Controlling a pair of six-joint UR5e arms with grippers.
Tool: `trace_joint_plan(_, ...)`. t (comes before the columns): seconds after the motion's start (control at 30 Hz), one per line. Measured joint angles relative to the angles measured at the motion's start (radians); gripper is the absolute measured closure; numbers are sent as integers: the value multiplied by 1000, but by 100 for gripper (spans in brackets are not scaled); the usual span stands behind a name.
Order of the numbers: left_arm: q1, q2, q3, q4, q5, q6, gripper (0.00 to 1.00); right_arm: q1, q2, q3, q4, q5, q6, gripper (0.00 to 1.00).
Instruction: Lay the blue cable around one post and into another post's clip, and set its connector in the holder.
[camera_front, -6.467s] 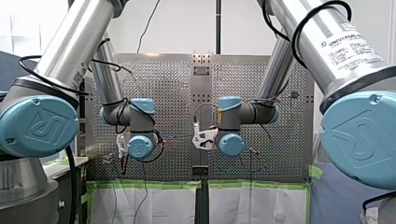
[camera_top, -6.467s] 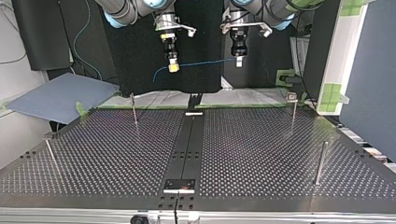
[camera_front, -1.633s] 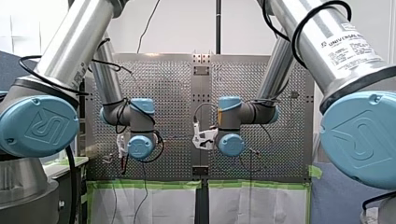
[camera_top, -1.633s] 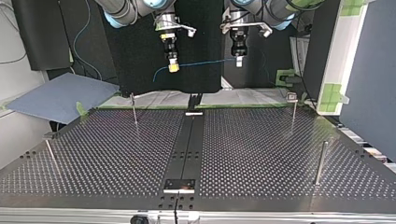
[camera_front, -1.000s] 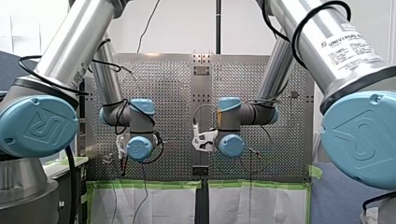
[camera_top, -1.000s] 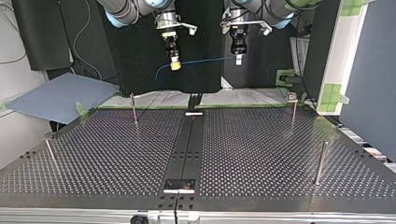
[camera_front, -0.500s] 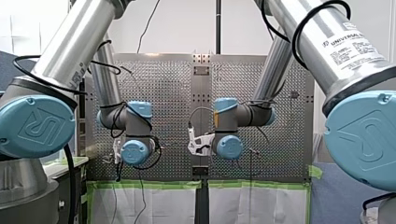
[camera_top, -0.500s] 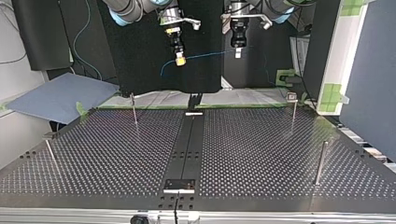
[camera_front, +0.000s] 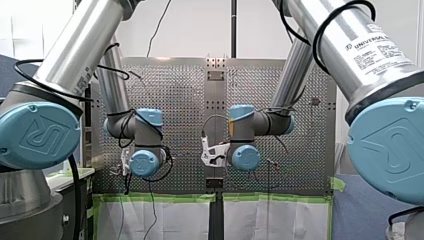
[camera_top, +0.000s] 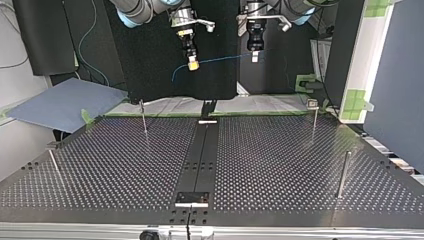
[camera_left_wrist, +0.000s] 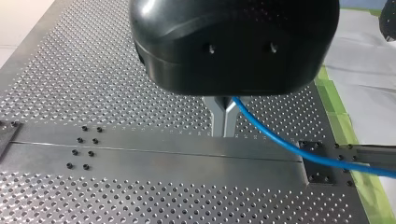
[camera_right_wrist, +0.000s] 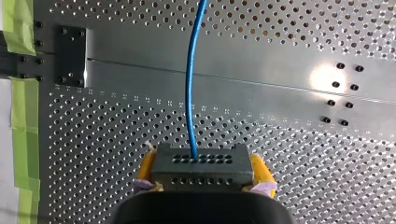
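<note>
While both arms hang well above the perforated counter (camera_top: 280, 150), my right pincer (camera_right_wrist: 201, 161) is clenched on the blue cable, its dark fingertips forming a block with rows of small holes, with a yellow pad (camera_right_wrist: 260, 170) pressed against each side. The blue cable (camera_right_wrist: 189, 84) leaves the block's outer face and runs straight ahead of the pincer, over the smooth metal strip (camera_right_wrist: 233, 65) that divides the counter.

My left pincer (camera_left_wrist: 223, 126) has its slim metal fingers (camera_left_wrist: 216, 114) pinched together on the cable too. From there the cable sweeps sideways and passes above the dark end plate (camera_left_wrist: 320, 173) of the strip, near the green tape (camera_left_wrist: 336, 107) at the counter's edge.

In the top view the cable spans the air between the two pincers, a little higher at my left one, and a short curl droops past my right one toward the view's left. It hangs well apart from every post on the counter: the thin post (camera_top: 143, 117) and the block-topped post (camera_top: 314, 120) at the far edge, and the thick post (camera_top: 343, 172) and the leaning post (camera_top: 54, 167) nearer the camera.
</note>
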Motion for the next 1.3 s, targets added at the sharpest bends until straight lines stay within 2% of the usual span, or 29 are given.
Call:
trace_joint_plan(0.53,2,-3,1,3,2,-2,97,2,2,1,-2,-2,2,100)
trace_joint_plan(0.63,17,-17,8,16,17,-16,97,7,16,12,-16,-16,15,100)
trace_joint_plan(0.77,36,-22,33,12,45,-43,97,3,45,23,-45,-27,43,100)
trace_joint_plan(0.83,40,-11,48,-2,60,-54,93,-1,59,25,-59,-28,57,100)
trace_joint_plan(0.97,49,22,62,-35,73,-68,93,-13,96,26,-96,-23,87,100)
trace_joint_plan(1.03,55,42,63,-48,73,-74,93,-22,113,26,-113,-20,93,100)
trace_joint_plan(1.13,61,73,64,-61,69,-74,93,-36,145,25,-145,-20,88,100)
trace_joint_plan(1.3,71,96,65,-68,57,-67,93,-50,191,23,-191,-17,60,100)
